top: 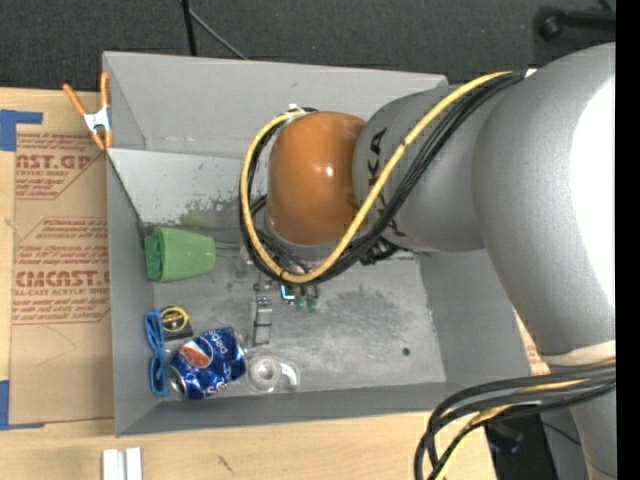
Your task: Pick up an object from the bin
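Grey bin (pixel 380 330), floor scuffed and mostly bare on the right; loose things sit along the left and near edges.

Tool (pixel 263 324) low over the floor, left of centre, under the orange cover (pixel 310 178) on the wrist of the arm (pixel 560 218). Cover and cables hide most of it, so I cannot tell whether it is open or closed. Nothing seen in its hold.

Outward from the tool:
- clear ring (pixel 268 373), flat on the floor, just beside the tool on the near side. Nearest thing.
- crushed blue can (pixel 208 362), on its side, left of the ring and close to it.
- small yellow-and-black disc (pixel 174 319), near the can's upper left.
- blue frame (pixel 155 353), against the left wall, touching the can. Kind unclear.
- green cup (pixel 180 254), on its side by the left wall, well apart from the tool.

Progress, as judged: the arm is down in the bin, but no grasp shows. All five things lie on the floor. Closing on one and lifting it clear are left. The ring or the can looks like the likeliest pick by position. The ring lies flat and thin, and may be hard to grip.
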You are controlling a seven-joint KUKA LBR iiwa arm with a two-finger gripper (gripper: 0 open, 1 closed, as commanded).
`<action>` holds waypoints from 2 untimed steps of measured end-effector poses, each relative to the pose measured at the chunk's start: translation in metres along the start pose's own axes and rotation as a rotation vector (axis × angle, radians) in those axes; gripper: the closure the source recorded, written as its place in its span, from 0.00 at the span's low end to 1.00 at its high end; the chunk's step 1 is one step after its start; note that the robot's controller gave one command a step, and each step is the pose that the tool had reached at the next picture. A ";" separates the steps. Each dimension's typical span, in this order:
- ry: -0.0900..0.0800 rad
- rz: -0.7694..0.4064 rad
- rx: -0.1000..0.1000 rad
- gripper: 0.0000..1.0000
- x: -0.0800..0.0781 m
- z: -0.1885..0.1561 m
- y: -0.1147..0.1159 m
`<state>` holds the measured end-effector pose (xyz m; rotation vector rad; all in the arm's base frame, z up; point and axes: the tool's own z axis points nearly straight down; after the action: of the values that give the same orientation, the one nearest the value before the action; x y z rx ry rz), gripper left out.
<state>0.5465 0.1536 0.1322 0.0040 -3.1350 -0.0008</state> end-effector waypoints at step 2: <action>-0.008 -0.287 0.005 0.00 0.056 0.032 0.085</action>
<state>0.4896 0.2382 0.1010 0.4538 -3.1105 0.0057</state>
